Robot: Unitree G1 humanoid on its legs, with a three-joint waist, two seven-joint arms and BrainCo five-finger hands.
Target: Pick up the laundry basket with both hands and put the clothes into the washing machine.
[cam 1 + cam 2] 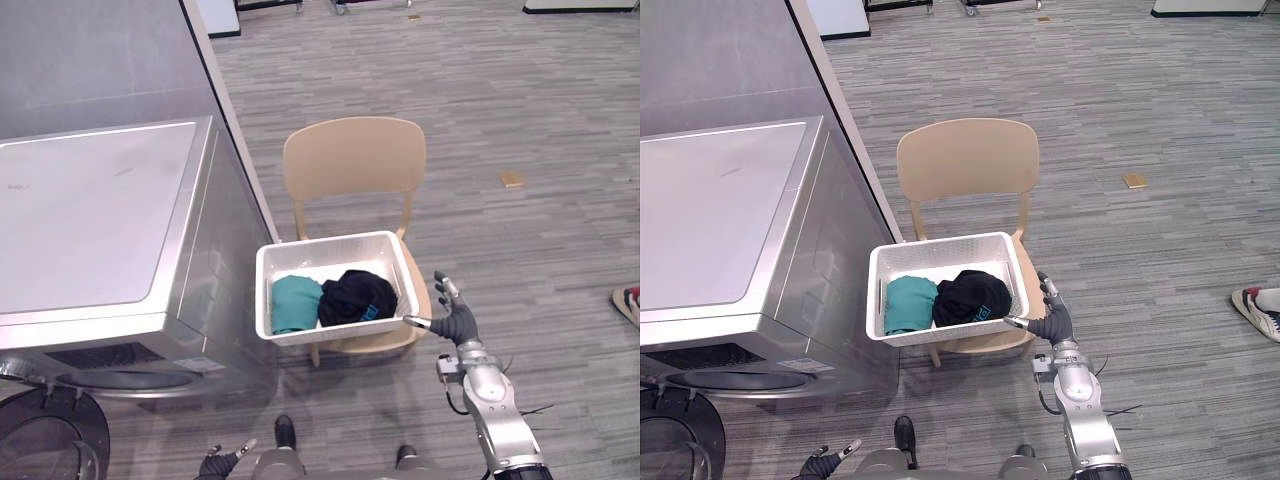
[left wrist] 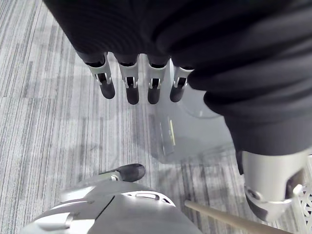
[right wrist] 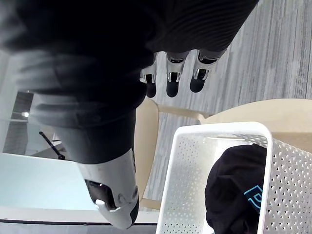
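The basket [image 1: 300, 331] (clothes [image 1: 355, 296] inside) rests on the chair [image 1: 353, 160] by the washer [image 1: 100, 220]. The right robot hand [image 1: 457, 318], fingers spread, sits just beside its rim, placed to grip. The left robot hand [image 1: 216, 463] hangs low, fingers straight.

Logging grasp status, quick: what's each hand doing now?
Left hand: open, holding nothing.
Right hand: open, beside the laundry basket, not gripping it.

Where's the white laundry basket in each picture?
Left eye view: basket at centre, on the beige chair.
Right eye view: left of centre, same chair.
Left wrist view: a lattice corner beside the left hand.
Right wrist view: its open top beside the right hand.
Shared landmark: the chair.
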